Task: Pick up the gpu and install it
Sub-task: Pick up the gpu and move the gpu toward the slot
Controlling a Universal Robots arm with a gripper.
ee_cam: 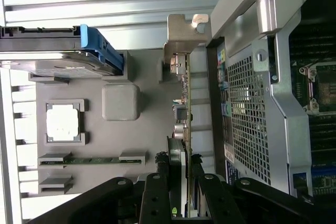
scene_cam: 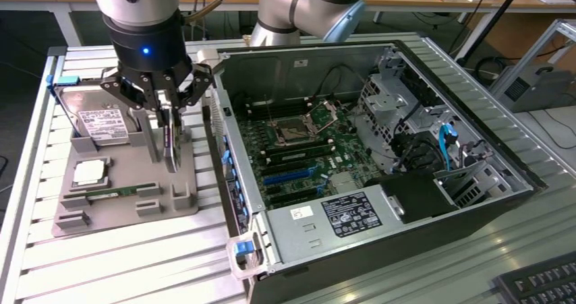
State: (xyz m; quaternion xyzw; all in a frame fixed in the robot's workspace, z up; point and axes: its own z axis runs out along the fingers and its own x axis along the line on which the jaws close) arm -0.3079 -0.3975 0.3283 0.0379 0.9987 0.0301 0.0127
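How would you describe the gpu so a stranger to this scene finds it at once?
Beside the open computer case, on the exterior view's left, lies a grey parts tray. The gpu stands on edge there, clamped in the gripper. Unlike the boxy hard drive and small memory stick, it is a thin upright dark card.

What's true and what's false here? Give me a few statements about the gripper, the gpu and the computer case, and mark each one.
1. The gripper is closed on the gpu, which stands on edge at the gray tray. True.
2. The gpu is already installed. False: it is outside the case, at the tray.
3. The hard drive sits on the tray. True.
4. The case is closed up. False: it lies open, with the motherboard exposed.
5. The memory stick lies inside the case. False: the memory stick lies on the tray.
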